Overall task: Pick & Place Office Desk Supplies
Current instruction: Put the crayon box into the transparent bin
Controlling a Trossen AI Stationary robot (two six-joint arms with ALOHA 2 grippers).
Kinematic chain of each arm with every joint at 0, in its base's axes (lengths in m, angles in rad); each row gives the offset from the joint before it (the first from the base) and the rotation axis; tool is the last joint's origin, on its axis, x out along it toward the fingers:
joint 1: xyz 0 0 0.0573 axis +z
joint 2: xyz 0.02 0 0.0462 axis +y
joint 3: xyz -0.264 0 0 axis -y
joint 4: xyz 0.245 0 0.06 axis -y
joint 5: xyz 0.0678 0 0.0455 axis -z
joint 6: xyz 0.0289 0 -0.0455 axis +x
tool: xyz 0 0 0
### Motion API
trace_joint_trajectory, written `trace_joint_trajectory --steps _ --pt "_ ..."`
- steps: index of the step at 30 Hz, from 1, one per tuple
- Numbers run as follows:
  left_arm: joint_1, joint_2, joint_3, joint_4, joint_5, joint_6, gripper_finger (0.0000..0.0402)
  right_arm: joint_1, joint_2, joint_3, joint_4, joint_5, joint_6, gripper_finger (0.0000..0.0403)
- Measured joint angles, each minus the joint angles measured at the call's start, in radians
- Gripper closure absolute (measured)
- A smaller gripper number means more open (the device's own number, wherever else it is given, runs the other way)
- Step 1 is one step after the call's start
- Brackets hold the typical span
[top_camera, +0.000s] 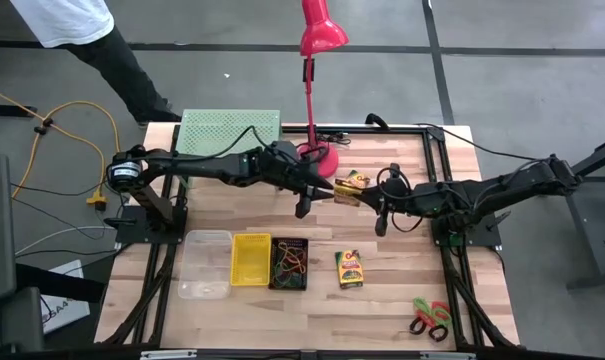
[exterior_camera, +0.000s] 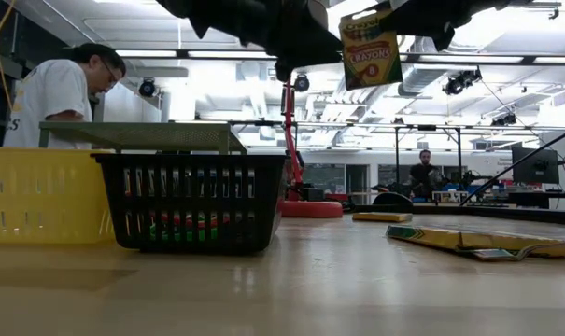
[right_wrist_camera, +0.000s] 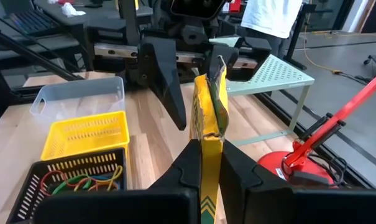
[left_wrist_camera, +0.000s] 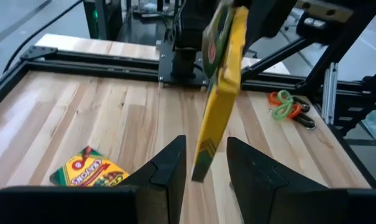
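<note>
One yellow crayon box [top_camera: 344,197] hangs in the air over the table's middle, with my right gripper [right_wrist_camera: 207,149] shut on it. My left gripper [left_wrist_camera: 206,155] faces it, open. The box's free end [left_wrist_camera: 202,163] stands between the left fingers, and I see no touch there. A second crayon box [top_camera: 355,180] lies flat by the lamp's foot. A third [top_camera: 349,268] lies flat nearer the front. Scissors [top_camera: 430,318] with red and green handles lie at the front right. Coloured loops [right_wrist_camera: 82,182] lie in the black mesh bin [top_camera: 289,262]. My right gripper pinches one end of the crayon box [right_wrist_camera: 207,134] between its two fingers, one on each broad face. The fingers come about level from the table's right and lie along the box. The box is clear of the table, edge-on to the gripper, its other end reaching toward my left gripper.
A clear bin [top_camera: 204,262] and a yellow bin [top_camera: 250,258] stand side by side left of the mesh bin. A red desk lamp [top_camera: 320,155] and a light-green perforated rack [top_camera: 230,130] stand at the back. A person [exterior_camera: 63,93] stands beyond the far left corner.
</note>
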Motion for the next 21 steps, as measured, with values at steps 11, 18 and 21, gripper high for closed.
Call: trace_joint_trajectory --steps 11,18,21 --pt "0.000 0.000 0.000 0.063 0.006 0.000 0.0291 0.000 0.000 0.000 0.076 -0.024 -0.056 0.0385" --pt "-0.001 0.000 0.000 0.116 0.044 0.001 0.0291 -0.001 0.000 0.000 0.135 -0.027 -0.108 0.0384" --pt "-0.001 0.001 0.000 0.140 0.060 0.001 0.0291 -0.001 0.000 0.000 0.153 -0.041 -0.122 0.0384"
